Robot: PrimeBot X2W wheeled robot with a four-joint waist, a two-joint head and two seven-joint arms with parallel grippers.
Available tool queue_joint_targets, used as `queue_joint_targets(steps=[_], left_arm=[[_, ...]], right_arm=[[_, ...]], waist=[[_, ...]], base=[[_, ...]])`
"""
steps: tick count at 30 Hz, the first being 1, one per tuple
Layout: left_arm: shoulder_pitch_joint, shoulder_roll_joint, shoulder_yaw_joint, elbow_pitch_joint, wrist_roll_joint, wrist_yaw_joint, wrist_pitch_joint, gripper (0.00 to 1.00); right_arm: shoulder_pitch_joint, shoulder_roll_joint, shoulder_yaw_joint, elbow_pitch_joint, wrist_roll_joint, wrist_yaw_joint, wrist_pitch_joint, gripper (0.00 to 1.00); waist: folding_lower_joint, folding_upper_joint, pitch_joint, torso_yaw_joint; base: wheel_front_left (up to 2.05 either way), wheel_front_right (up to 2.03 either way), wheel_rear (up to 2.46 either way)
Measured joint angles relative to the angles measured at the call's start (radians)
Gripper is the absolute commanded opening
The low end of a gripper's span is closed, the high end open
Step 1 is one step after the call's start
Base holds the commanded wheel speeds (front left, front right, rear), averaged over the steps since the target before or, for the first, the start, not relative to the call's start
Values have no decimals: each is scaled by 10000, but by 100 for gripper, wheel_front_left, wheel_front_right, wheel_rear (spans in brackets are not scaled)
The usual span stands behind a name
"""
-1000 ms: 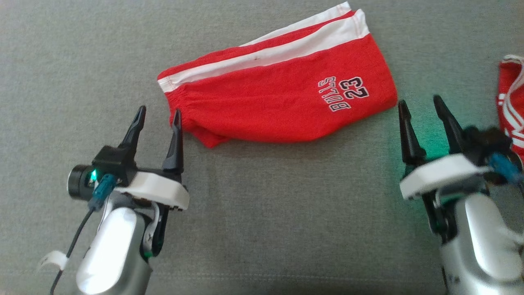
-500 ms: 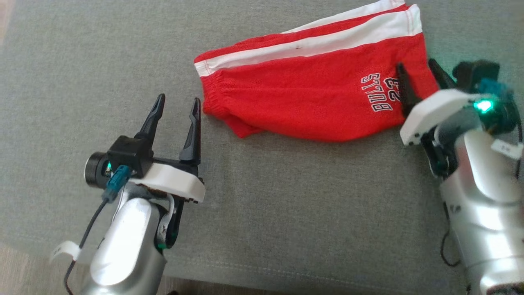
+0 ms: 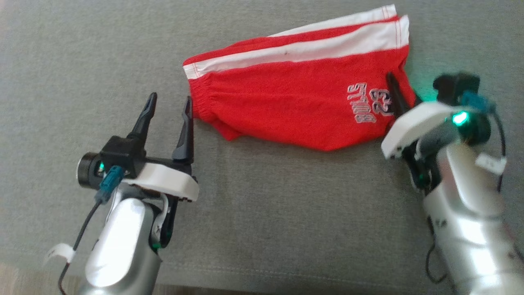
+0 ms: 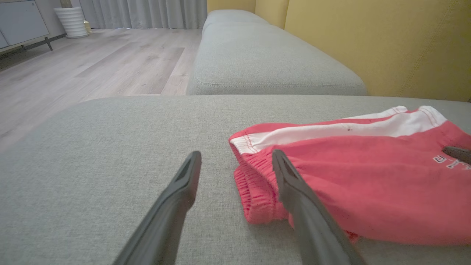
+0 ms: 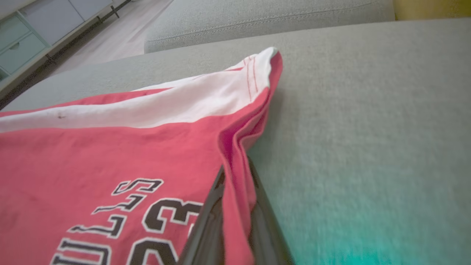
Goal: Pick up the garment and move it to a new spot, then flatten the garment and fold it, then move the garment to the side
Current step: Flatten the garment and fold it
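On the grey cushion [image 3: 262, 213] the red shorts [image 3: 294, 102] lie flat, right gripper [image 3: 396, 92] clamped on their leg-hem edge (seemingly all layers, blurry) to lift them, left gripper [image 3: 171, 97] spread wide beside the waistband, ready to grab.

1. Reference item: the grey woven seat cushion [image 3: 262, 221] in front of me. A stitched seam [image 3: 286, 273] runs along its near edge.
2. In my left wrist view, a second grey cushion [image 4: 265, 62] of the same cloth lies just beyond the seat cushion's far edge.
3. A yellow upholstered back [image 4: 386, 48] rises along the second cushion's right side in that view.
4. Pale wood flooring [image 4: 92, 70] lies left of the seat cushion.
5. Well beyond the seat cushion, across that floor, stand a white ribbed pot [image 4: 71, 22], grey curtains [image 4: 147, 13] and a pale cabinet [image 4: 18, 24] on dark legs.
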Motion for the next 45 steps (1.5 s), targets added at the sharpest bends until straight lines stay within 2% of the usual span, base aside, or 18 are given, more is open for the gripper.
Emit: queue_joint_targets(steps=[13,26,29,35,39,42,45], left_arm=[[392,318,282,-301,155,0,-2,100],[391,337,236,-286,150,-42,-2,100],[391,297,174,-205,132,-102,-2,100],[390,104,48,-79,38,-182,-2,100],[391,4,-98,27,21,-274,-2,100],[393,-81,-161,165,-102,-357,-2,100],[397,-123,-198,259,-109,-364,-2,100]], right_arm=[[3263,416,-644,-2727,1026,2,-610,0],[3568,439,-706,-3524,999,0,-257,0],[3245,426,-217,-4220,734,0,232,0],[2102,416,1524,-5371,627,0,1260,0],[1687,383,2642,-5306,1494,0,1492,0],[1584,364,3354,-4757,2307,0,1484,0],[1582,355,3822,-4029,2617,0,1283,0]], waist=[[0,0,-104,-1118],[0,0,-190,-1205],[0,0,-249,-1083],[0,0,-412,-615],[0,0,-536,-224],[0,0,-615,84],[0,0,-673,361]], base=[[0,0,0],[0,0,0],[0,0,0],[0,0,0],[0,0,0],[0,0,0],[0,0,0]])
